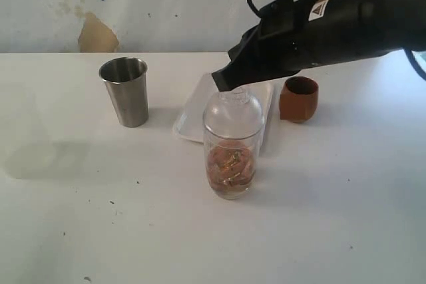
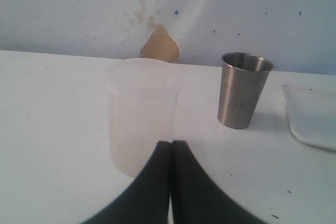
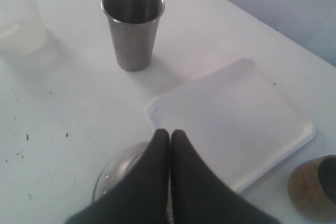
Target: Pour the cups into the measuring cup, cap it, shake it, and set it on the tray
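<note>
The clear measuring cup (image 1: 230, 157) stands mid-table with brown pieces in its lower half and a clear domed cap (image 1: 233, 108) on top. My right gripper (image 1: 222, 84) hangs shut just above and behind that cap, whose edge (image 3: 116, 169) shows under the closed fingers (image 3: 169, 132). Left of it stands the steel tumbler (image 1: 125, 91) (image 3: 133, 24) (image 2: 243, 89), upright. Over on the right sits the wooden cup (image 1: 298, 98) (image 3: 314, 187), also upright. The white tray (image 1: 193, 110) (image 3: 239, 116) lies behind the measuring cup. My left gripper (image 2: 171, 143) is shut on nothing, close to a frosted cup.
The frosted milky cup (image 2: 140, 114) (image 3: 18, 17) stands at the far left of the table, faint in the exterior view (image 1: 26, 134). A pale wall with a brown patch (image 1: 98, 34) backs the table. The tray's corner (image 2: 312, 115) shows past the steel tumbler.
</note>
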Action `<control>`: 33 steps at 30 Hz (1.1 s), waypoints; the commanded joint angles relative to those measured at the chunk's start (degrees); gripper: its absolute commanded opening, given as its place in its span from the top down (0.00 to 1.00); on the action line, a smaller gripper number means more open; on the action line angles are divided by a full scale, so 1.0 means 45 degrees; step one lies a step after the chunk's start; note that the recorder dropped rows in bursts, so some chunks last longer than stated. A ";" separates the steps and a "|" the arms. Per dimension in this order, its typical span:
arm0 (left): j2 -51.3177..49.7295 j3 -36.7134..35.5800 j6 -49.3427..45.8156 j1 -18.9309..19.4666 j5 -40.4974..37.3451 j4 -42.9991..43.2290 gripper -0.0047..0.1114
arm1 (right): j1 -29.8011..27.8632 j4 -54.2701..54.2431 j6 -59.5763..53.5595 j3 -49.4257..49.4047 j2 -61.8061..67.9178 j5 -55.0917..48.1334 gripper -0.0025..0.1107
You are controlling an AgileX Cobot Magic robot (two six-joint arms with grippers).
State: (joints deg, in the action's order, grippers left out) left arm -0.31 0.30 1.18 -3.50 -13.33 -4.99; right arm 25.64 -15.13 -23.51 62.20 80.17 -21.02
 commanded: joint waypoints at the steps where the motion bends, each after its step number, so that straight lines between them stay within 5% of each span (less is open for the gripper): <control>1: 0.0068 -0.0067 -0.0004 0.0045 0.0090 0.0038 0.96 | -0.0104 0.0005 -0.0152 0.0008 -0.0159 0.0065 0.98; 33: 0.0068 -0.0067 -0.0004 0.0045 0.0090 0.0038 0.96 | -0.0104 0.0005 -0.0058 0.0006 0.0615 -0.0552 0.98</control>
State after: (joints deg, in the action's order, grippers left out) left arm -0.31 0.30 1.18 -3.50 -13.33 -4.99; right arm 25.64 -15.13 -23.61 62.20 83.98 -23.71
